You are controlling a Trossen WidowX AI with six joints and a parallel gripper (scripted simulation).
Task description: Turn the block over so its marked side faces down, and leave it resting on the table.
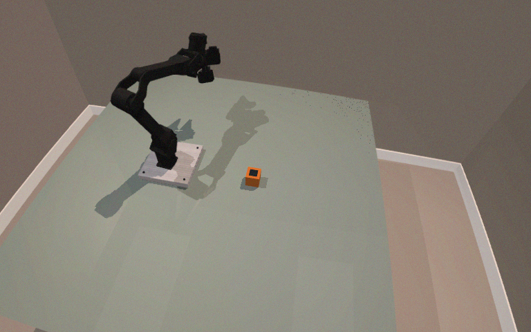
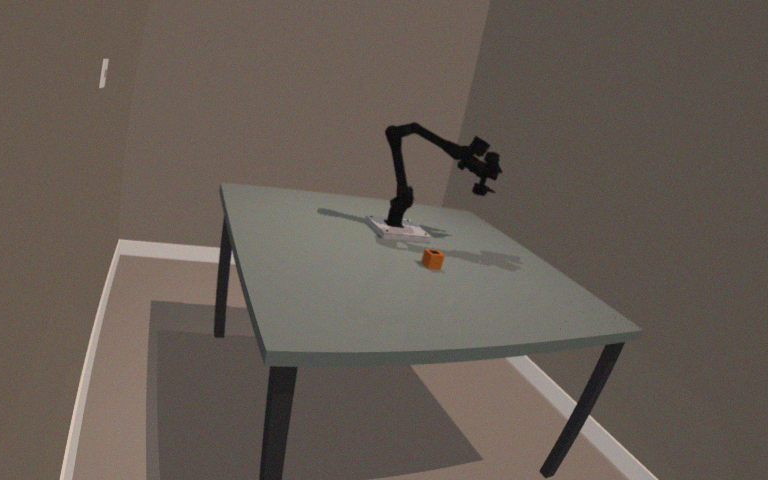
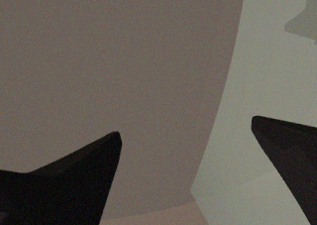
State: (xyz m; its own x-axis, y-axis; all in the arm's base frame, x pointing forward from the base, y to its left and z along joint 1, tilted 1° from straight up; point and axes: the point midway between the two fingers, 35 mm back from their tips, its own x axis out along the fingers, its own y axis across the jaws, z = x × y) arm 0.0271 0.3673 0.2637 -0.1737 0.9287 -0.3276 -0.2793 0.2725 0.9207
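We see the block (image 1: 252,176) resting on the table (image 1: 260,254), near the base plate (image 1: 186,162), dark mark facing up. The gripper (image 1: 207,66) hangs high beyond the base plate, well apart from the block, jaws fully open and holding nothing.

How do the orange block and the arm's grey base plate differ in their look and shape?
The block is orange and cube-like; the base plate is grey, flat and wider. The block carries a dark square mark on its upward face; the base plate shows small dark dots at its corners. The block stands free; the arm is mounted on the plate. Both rest on the table.
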